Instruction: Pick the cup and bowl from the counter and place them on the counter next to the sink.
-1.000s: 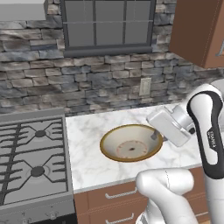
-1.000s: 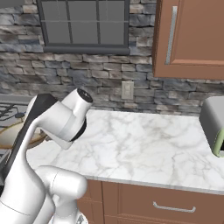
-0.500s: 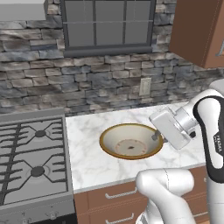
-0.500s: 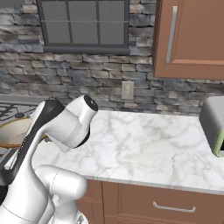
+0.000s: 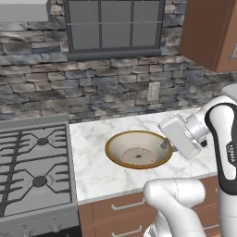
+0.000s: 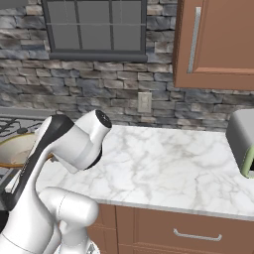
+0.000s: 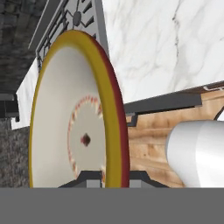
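The bowl [image 5: 137, 151], cream inside with a golden-brown rim, is over the white marble counter [image 5: 92, 171] just right of the stove. My gripper [image 5: 164, 144] is shut on its right rim. In the hand view the bowl [image 7: 65, 131] stands on edge, its rim pinched where the gripper [image 7: 107, 177] closes. Part of the bowl [image 6: 15, 149] peeks out behind the arm in the right base view. Whether it rests on the marble or hangs just above it I cannot tell. The cup is out of view.
A grey gas stove [image 5: 32, 171] borders the counter on the left. To the right the marble [image 6: 163, 163] runs on to a green-sided toaster [image 6: 243, 144]. A stone wall with an outlet [image 6: 144, 101] stands behind, a wooden cabinet [image 6: 218, 44] above, and drawers [image 6: 188, 228] below.
The arm's elbow has swung a little to the right and the hand has shifted slightly. The bowl stays in the grip, almost where it was.
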